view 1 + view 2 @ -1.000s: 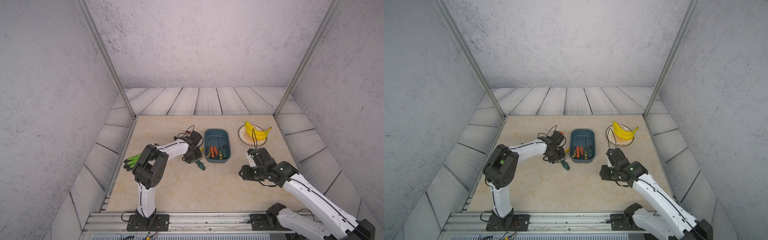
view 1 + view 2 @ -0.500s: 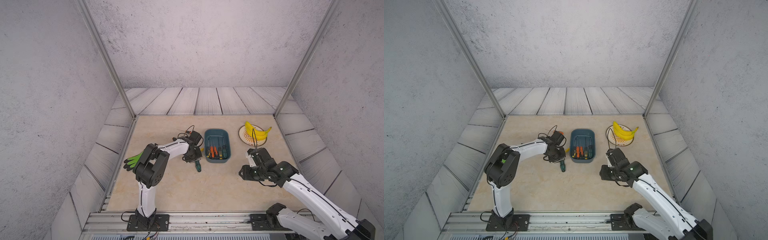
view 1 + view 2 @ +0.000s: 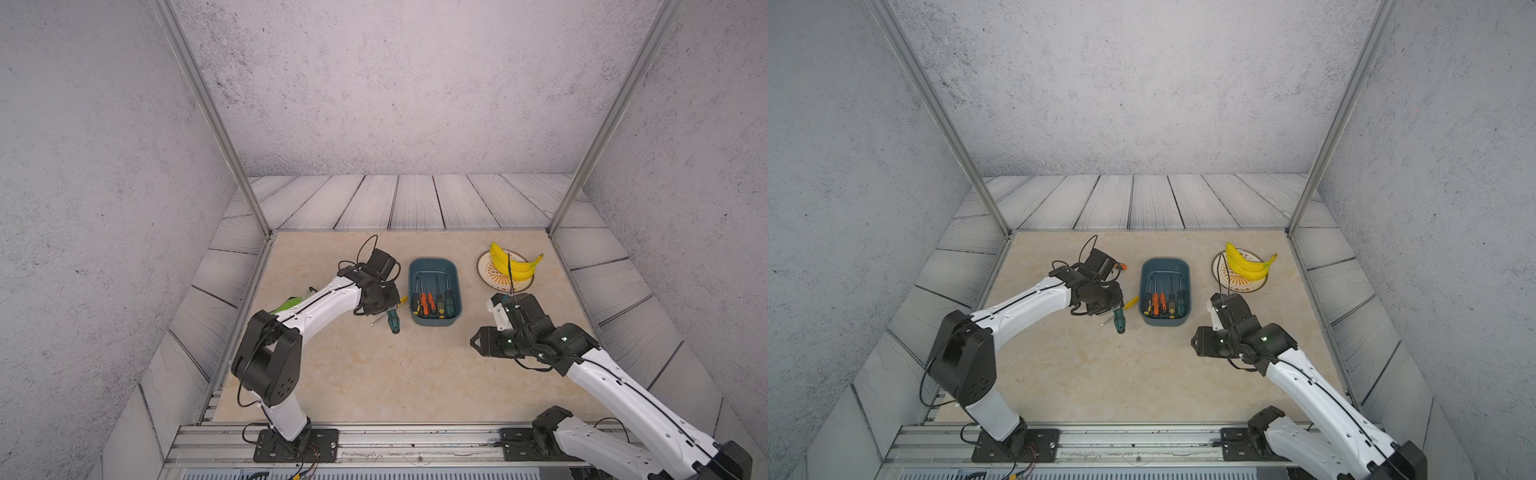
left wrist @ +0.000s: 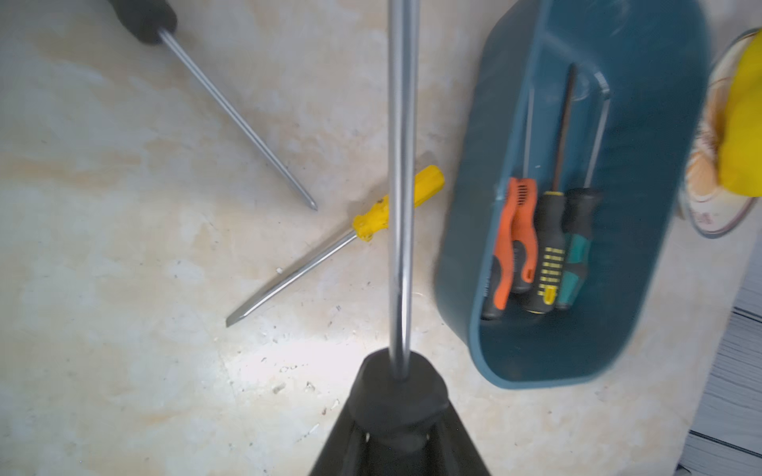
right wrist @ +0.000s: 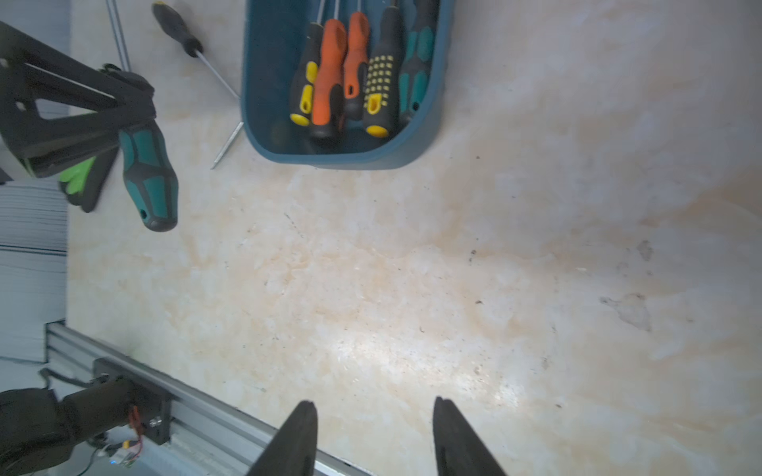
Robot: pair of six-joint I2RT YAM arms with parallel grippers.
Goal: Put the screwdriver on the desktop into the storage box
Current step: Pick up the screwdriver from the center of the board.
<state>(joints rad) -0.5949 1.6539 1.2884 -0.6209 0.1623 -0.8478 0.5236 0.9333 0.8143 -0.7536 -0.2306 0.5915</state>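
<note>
The green screwdriver [image 3: 393, 322] has turned since 1 second ago, the left gripper [image 4: 398, 399] pinching its handle. Over the desktop [image 5: 412, 268], the right gripper [image 5: 375, 437] holds its fingers [image 5: 297, 437] spread.

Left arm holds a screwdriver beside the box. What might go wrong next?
The left end effector pinches the teal-and-black-handled screwdriver at its collar, long shaft sticking out; the tip may catch the wall of the dark teal plastic storage box. Handles already crowd one end of the box, so it might settle on top. The yellow-handled screwdriver lying beneath could get knocked.
</note>
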